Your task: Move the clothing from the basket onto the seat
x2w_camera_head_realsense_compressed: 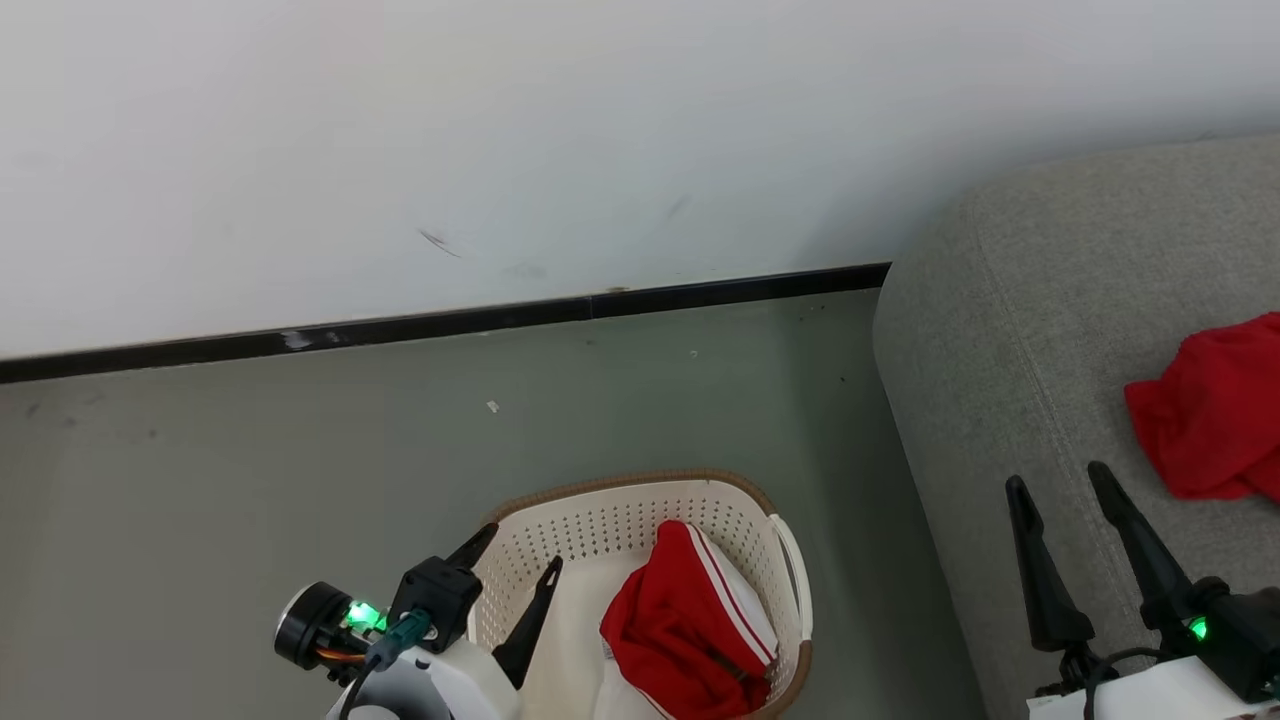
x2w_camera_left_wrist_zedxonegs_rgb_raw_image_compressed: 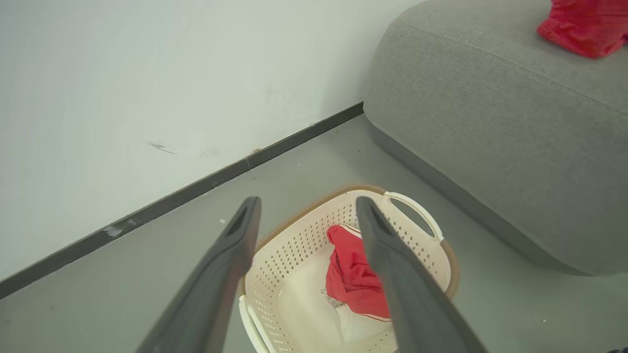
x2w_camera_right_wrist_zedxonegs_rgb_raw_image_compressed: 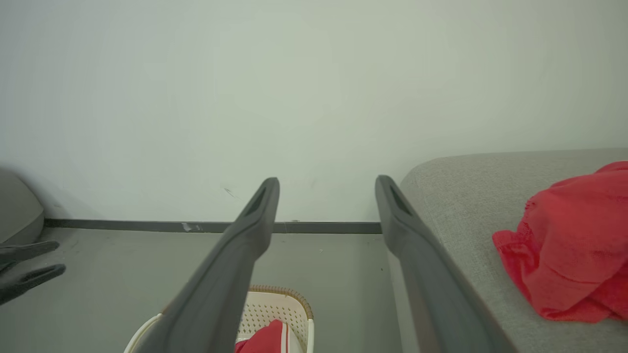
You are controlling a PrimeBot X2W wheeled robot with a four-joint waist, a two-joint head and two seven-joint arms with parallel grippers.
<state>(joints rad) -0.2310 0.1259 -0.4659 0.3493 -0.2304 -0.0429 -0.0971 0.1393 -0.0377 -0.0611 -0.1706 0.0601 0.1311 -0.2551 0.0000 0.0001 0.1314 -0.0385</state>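
Note:
A red garment with white stripes (x2w_camera_head_realsense_compressed: 690, 625) lies bunched in the cream basket (x2w_camera_head_realsense_compressed: 640, 510) on the floor; it also shows as the red garment (x2w_camera_left_wrist_zedxonegs_rgb_raw_image_compressed: 355, 279) in the basket (x2w_camera_left_wrist_zedxonegs_rgb_raw_image_compressed: 427, 264) and as the red garment (x2w_camera_right_wrist_zedxonegs_rgb_raw_image_compressed: 262, 340) in the basket (x2w_camera_right_wrist_zedxonegs_rgb_raw_image_compressed: 282, 306). A second red garment (x2w_camera_head_realsense_compressed: 1215, 410) lies on the grey seat (x2w_camera_head_realsense_compressed: 1040, 330), seen again as the garment (x2w_camera_left_wrist_zedxonegs_rgb_raw_image_compressed: 581, 27) and the garment (x2w_camera_right_wrist_zedxonegs_rgb_raw_image_compressed: 571, 245). My left gripper (x2w_camera_head_realsense_compressed: 518, 550) hovers open over the basket's left side, nothing between its fingers. My right gripper (x2w_camera_head_realsense_compressed: 1058, 478) stands open and bare over the seat (x2w_camera_right_wrist_zedxonegs_rgb_raw_image_compressed: 471, 196), left of that garment.
A white wall (x2w_camera_head_realsense_compressed: 500, 150) with a black skirting strip (x2w_camera_head_realsense_compressed: 450, 322) runs behind the grey floor (x2w_camera_head_realsense_compressed: 250, 480). The seat's rounded edge (x2w_camera_left_wrist_zedxonegs_rgb_raw_image_compressed: 471, 147) sits close to the basket's right handle (x2w_camera_left_wrist_zedxonegs_rgb_raw_image_compressed: 417, 208). Another grey padded shape (x2w_camera_right_wrist_zedxonegs_rgb_raw_image_compressed: 17, 211) sits at the far left.

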